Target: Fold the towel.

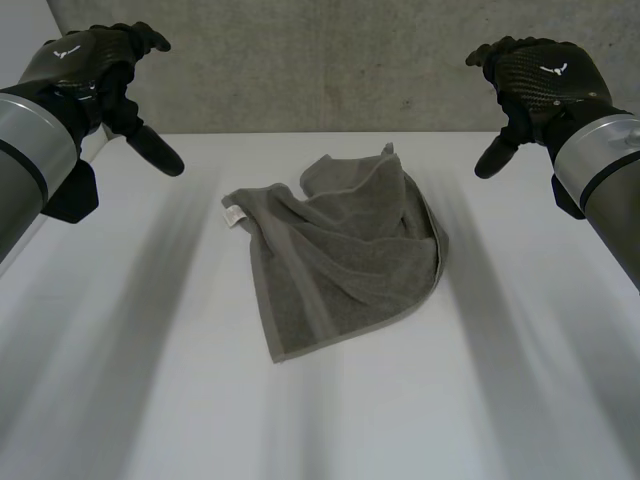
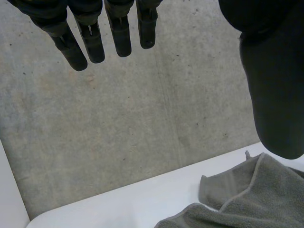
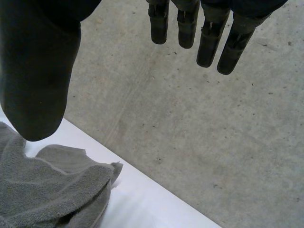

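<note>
A grey towel (image 1: 345,255) lies crumpled in the middle of the white table (image 1: 150,400), its far part bunched and folded over, a small white label at its left corner. My left hand (image 1: 95,65) hovers high over the table's far left, fingers (image 2: 92,40) straight and apart from the thumb, open and empty. My right hand (image 1: 535,75) hovers at the far right, likewise open, its fingers (image 3: 209,42) straight. Both hands are well clear of the towel. A far corner of the towel (image 2: 247,190) lies below the left thumb; another part of the towel (image 3: 52,190) lies below the right thumb.
A grey concrete wall (image 1: 320,70) stands right behind the table's far edge. Bare white table surrounds the towel on all sides.
</note>
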Robot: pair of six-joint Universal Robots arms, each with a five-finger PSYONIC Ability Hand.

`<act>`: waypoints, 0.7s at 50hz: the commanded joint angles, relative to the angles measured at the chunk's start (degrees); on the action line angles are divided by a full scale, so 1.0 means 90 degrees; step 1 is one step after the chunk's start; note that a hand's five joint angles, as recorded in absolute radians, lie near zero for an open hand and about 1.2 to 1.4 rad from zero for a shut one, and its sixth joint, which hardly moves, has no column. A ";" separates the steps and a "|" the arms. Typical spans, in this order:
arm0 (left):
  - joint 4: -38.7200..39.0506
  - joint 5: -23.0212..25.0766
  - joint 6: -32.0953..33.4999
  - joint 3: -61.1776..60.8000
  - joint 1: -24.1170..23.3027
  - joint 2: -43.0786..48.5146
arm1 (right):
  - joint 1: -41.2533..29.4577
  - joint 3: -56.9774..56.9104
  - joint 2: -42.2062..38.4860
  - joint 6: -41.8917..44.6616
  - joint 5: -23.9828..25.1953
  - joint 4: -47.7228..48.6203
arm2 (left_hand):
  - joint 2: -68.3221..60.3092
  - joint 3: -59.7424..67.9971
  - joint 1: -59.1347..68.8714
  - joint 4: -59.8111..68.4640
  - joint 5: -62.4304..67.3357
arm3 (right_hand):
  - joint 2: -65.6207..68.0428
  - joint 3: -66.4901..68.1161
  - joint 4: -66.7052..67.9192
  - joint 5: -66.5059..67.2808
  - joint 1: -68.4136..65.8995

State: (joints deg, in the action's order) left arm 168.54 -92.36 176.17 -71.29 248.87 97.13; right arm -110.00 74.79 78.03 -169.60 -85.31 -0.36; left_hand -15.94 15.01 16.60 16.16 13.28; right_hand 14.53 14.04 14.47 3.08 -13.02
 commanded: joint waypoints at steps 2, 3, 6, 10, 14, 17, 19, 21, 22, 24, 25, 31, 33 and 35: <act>0.0023 0.0077 0.0210 -0.0057 -0.0113 0.0125 | 0.0065 -0.0009 -0.0067 0.0300 0.0133 0.0030 | 0.0487 -0.0383 -0.0560 -0.0512 -0.1302 | -0.0504 -0.0449 -0.0497 -0.0342 0.0335; 0.0004 0.0087 0.0326 -0.0057 -0.0239 0.0241 | 0.0065 -0.0029 -0.0163 0.0512 0.0191 0.0040 | 0.0468 -0.0365 -0.0541 -0.0493 -0.1283 | -0.0504 -0.0449 -0.0497 -0.0342 0.0335; -0.0025 0.0116 0.0697 -0.0057 -0.0609 0.0534 | 0.0065 -0.0097 -0.0436 0.1223 0.0406 -0.0057 | 0.0394 -0.0290 -0.0467 -0.0418 -0.1209 | -0.0504 -0.0449 -0.0497 -0.0342 0.0335; -0.0045 0.0135 0.1167 -0.0077 -0.1051 0.0887 | 0.0006 -0.0019 -0.0731 0.2214 0.0749 -0.0087 | 0.0356 -0.0253 -0.0429 -0.0381 -0.1171 | -0.0504 -0.0449 -0.0497 -0.0342 0.0335; -0.0035 0.0155 0.1635 -0.0213 -0.1518 0.1452 | -0.0033 0.0185 -0.1237 0.3684 0.1041 -0.0077 | 0.0300 -0.0197 -0.0373 -0.0325 -0.1115 | -0.0504 -0.0449 -0.0497 -0.0342 0.0335; -0.0026 0.0184 0.1743 -0.0252 -0.1656 0.1803 | -0.0033 0.0293 -0.1540 0.4427 0.1119 -0.0068 | 0.0207 -0.0104 -0.0280 -0.0232 -0.1022 | -0.0504 -0.0449 -0.0497 -0.0342 0.0335; -0.0026 0.0194 0.1753 -0.0252 -0.1705 0.1960 | -0.0033 0.0313 -0.1735 0.4682 0.1168 -0.0068 | 0.0095 0.0008 -0.0168 -0.0120 -0.0910 | -0.0504 -0.0449 -0.0497 -0.0342 0.0335; -0.0016 0.0194 0.1744 -0.0252 -0.1754 0.2088 | -0.0033 0.0303 -0.1932 0.4860 0.1188 -0.0058 | -0.0074 0.0177 0.0001 0.0049 -0.0741 | -0.0476 -0.0421 -0.0469 -0.0314 0.0307; -0.0006 0.0204 0.1744 -0.0252 -0.1793 0.2214 | -0.0033 0.0255 -0.2154 0.4957 0.1188 -0.0058 | -0.0315 0.0418 0.0241 0.0290 -0.0500 | -0.0254 -0.0199 -0.0247 -0.0092 0.0085; -0.0006 0.0214 0.1734 -0.0252 -0.1803 0.2352 | -0.0023 0.0196 -0.2371 0.4968 0.1198 -0.0029 | -0.0616 0.0719 0.0543 0.0591 -0.0199 | 0.0160 0.0214 0.0166 0.0321 -0.0328; -0.0006 0.0243 0.1724 -0.0262 -0.1813 0.2516 | -0.0023 0.0138 -0.2574 0.4977 0.1188 0.0000 | -0.0875 0.0978 0.0802 0.0850 0.0060 | 0.0659 0.0714 0.0666 0.0821 -0.0828; 0.0004 0.0428 0.1724 -0.0379 -0.1832 0.3093 | -0.0023 -0.0214 -0.3230 0.4948 0.1130 0.0040 | -0.0785 0.0888 0.0711 0.0760 -0.0031 | 0.1672 0.1727 0.1679 0.1834 -0.1841; 0.0042 0.0419 0.1724 -0.0399 -0.1822 0.3181 | -0.0023 -0.0234 -0.3299 0.4948 0.1120 0.0088 | -0.0766 0.0869 0.0693 0.0741 -0.0049 | 0.1748 0.1802 0.1754 0.1909 -0.1916; 0.0082 0.0409 0.1724 -0.0379 -0.1822 0.3280 | -0.0023 -0.0224 -0.3328 0.4948 0.1100 0.0147 | -0.0653 0.0757 0.0580 0.0629 -0.0162 | 0.1748 0.1803 0.1755 0.1910 -0.1917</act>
State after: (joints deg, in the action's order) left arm 168.56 -88.97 191.74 -74.29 232.35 123.75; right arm -110.22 73.86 50.28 -124.42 -74.97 0.00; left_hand -25.46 25.69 25.74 25.73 25.84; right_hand 28.71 28.85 29.01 19.37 -28.80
